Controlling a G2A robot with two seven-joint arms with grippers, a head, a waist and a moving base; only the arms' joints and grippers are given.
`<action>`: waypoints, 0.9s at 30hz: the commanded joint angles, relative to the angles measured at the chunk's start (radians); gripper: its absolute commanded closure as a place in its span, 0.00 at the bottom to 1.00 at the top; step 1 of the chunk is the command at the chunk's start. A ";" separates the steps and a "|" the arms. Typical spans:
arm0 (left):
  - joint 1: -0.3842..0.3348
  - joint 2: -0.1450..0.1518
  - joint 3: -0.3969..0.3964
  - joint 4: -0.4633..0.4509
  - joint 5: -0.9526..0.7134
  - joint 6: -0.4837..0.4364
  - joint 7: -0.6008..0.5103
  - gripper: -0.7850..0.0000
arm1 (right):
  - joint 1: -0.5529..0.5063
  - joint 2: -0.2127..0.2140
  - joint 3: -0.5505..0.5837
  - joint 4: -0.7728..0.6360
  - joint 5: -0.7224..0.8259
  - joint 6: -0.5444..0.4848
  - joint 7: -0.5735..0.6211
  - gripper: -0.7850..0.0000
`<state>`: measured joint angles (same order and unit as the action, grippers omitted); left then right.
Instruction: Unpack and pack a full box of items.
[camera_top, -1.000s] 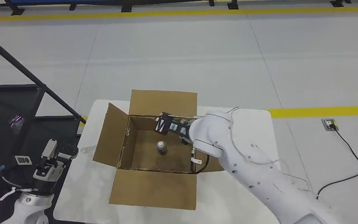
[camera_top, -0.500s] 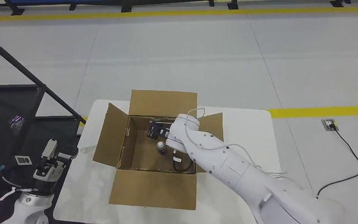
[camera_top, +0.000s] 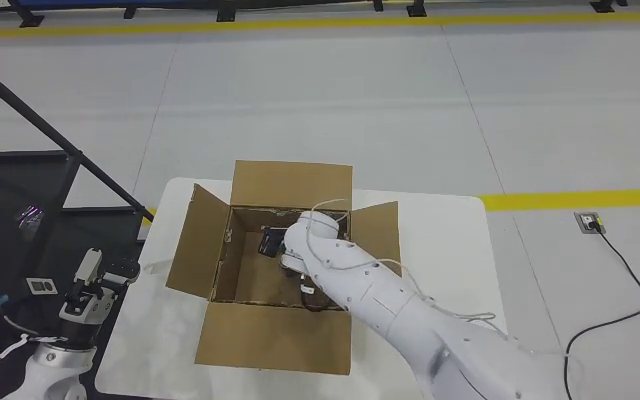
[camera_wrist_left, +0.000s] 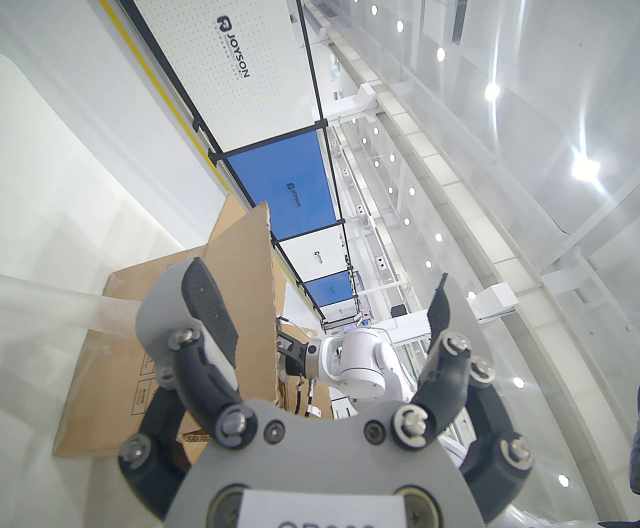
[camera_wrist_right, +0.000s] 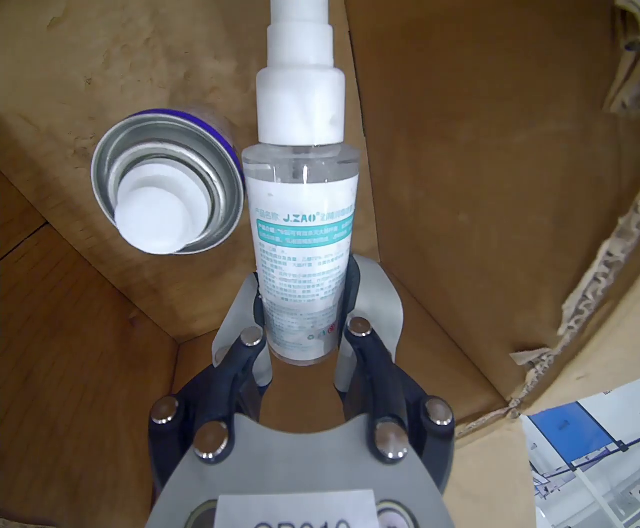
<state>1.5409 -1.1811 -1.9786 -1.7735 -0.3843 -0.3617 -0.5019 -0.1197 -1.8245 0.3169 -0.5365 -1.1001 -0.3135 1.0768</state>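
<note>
1. Inside cardboard box on white table, R gripper is closed firm on the lower body of clear spray bottle, one finger on each side of the label.
2. Bottle's white pump end points away from the wrist, deeper into the box.
3. Just beside it, spray can w/ metal top and white cap stands on box floor; touching or not, I cannot tell.
4. L gripper is off the table's left side, apart from the box, fingers spread wide, nothing btw them.
</note>
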 joint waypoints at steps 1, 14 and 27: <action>0.000 0.000 0.000 0.000 0.000 0.000 0.000 0.00 | 0.002 -0.013 -0.002 0.026 -0.002 -0.005 -0.008 0.60; 0.000 0.000 0.000 0.000 0.000 0.000 0.000 0.00 | 0.030 -0.070 0.014 0.122 -0.011 -0.024 -0.064 0.51; 0.000 0.000 0.000 0.000 0.000 0.000 0.000 0.00 | 0.094 -0.009 0.192 -0.127 0.102 0.024 0.021 0.00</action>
<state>1.5409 -1.1811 -1.9786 -1.7735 -0.3843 -0.3617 -0.5019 -0.0225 -1.8455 0.4897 -0.6318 -1.0014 -0.2847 1.0891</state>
